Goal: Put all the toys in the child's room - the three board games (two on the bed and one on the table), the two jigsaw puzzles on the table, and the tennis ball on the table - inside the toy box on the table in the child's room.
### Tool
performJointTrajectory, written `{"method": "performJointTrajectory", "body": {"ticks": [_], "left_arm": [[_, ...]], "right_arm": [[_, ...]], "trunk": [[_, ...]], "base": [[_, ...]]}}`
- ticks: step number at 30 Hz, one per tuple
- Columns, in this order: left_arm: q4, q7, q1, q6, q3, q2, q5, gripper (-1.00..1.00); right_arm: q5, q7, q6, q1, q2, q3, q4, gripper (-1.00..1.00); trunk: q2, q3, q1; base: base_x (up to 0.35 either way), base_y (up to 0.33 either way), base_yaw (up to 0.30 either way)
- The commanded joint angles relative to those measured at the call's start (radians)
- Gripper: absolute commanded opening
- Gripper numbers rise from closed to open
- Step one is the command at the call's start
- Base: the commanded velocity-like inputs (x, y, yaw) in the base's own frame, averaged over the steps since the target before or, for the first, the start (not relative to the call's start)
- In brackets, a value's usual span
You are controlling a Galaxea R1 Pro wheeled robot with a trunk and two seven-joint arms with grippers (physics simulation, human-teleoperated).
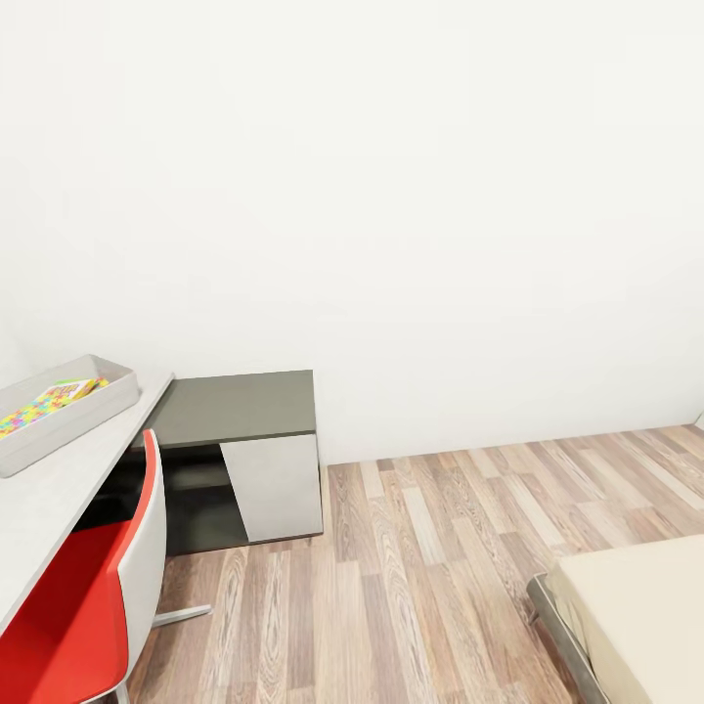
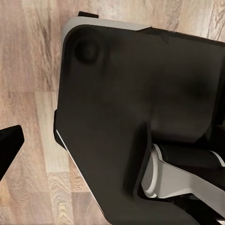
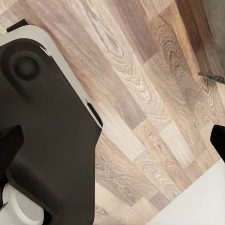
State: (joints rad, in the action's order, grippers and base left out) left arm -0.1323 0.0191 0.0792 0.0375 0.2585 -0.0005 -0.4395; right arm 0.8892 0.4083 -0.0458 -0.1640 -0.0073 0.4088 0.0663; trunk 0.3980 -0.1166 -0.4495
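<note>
The room is bright all over, with soft, even light. The white wall (image 1: 391, 196) looks almost washed out. A soft shadow lies under the table (image 1: 59, 489), and a dark one sits inside the cabinet (image 1: 235, 460). The wood floor (image 1: 420, 587) looks sharp and has no glare. In the wrist views, the black robot body (image 2: 140, 117) is close and blurry.

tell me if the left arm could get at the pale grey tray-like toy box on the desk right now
Probably not yet. The pale grey toy box sits far along the desk, with the red chair between; the left wrist view looks down at wood floor.
</note>
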Motion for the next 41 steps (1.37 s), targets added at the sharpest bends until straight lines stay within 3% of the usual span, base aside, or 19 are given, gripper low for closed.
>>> {"method": "performJointTrajectory", "body": {"ticks": [1, 41], "left_arm": [[-0.001, 0.001, 0.001, 0.004, 0.007, 0.000, -0.010, 1.00], [-0.001, 0.001, 0.001, 0.004, 0.007, 0.000, -0.010, 1.00]], "right_arm": [[0.007, 0.006, -0.005, 0.000, 0.000, 0.008, 0.003, 1.00], [0.007, 0.006, -0.005, 0.000, 0.000, 0.008, 0.003, 1.00]], "trunk": [[0.002, -0.002, -0.001], [0.002, -0.002, -0.001]], "base": [[0.000, 0.000, 0.000], [0.000, 0.000, 0.000]]}}
